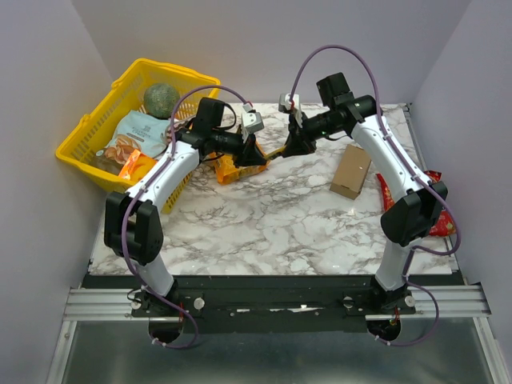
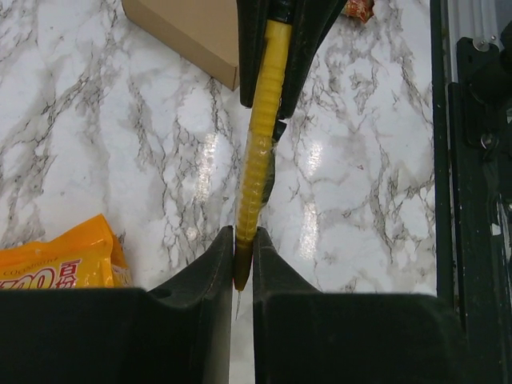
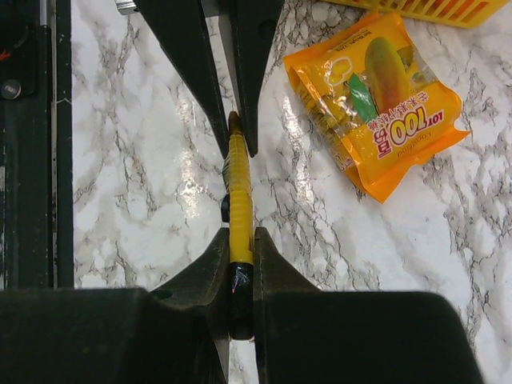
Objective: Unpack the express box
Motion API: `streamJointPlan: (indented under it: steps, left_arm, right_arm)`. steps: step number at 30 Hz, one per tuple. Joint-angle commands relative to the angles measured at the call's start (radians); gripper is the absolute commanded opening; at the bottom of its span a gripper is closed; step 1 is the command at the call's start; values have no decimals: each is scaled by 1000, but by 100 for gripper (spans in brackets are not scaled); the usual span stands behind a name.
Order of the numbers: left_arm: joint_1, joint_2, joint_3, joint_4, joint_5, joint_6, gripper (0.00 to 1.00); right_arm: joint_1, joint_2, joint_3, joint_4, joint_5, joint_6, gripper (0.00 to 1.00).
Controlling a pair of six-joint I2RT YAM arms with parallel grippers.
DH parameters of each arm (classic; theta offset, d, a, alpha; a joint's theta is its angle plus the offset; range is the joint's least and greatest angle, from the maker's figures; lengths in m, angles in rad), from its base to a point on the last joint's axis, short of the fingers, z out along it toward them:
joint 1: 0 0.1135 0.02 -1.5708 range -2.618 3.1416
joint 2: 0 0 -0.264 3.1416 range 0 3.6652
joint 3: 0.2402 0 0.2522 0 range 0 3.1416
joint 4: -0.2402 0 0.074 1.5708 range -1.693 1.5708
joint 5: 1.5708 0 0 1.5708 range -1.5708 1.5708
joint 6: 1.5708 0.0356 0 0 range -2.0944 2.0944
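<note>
The express box (image 1: 350, 171), plain brown cardboard, lies closed on the marble table right of centre; its corner shows in the left wrist view (image 2: 188, 28). A slim yellow box cutter (image 1: 274, 152) hangs level above the table between both grippers. My left gripper (image 2: 242, 256) is shut on its blade end, with a thin blade tip poking between the fingers. My right gripper (image 3: 241, 264) is shut on its black rear end. The cutter's ribbed yellow body (image 3: 239, 192) spans the gap. Both grippers meet left of the box, at the back middle of the table.
An orange snack packet (image 1: 228, 170) lies under the left gripper's side (image 3: 376, 96). A yellow basket (image 1: 88, 128) with several goods stands at the back left. A red snack bag (image 1: 386, 194) lies by the right arm at the table's right edge.
</note>
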Motion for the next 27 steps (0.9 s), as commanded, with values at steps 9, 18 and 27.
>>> streamJointPlan:
  steps: [9,18,27]
  left_arm:
    - [9,-2,36,-39,71,41,0]
    - [18,-5,52,45,130,-53,0]
    - [-12,30,63,183,134,-178,0]
  right_arm:
    - [-33,30,143,13,-37,236,56]
    - [-148,55,154,-30,-301,308,67]
    - [-123,67,145,-64,-313,236,65]
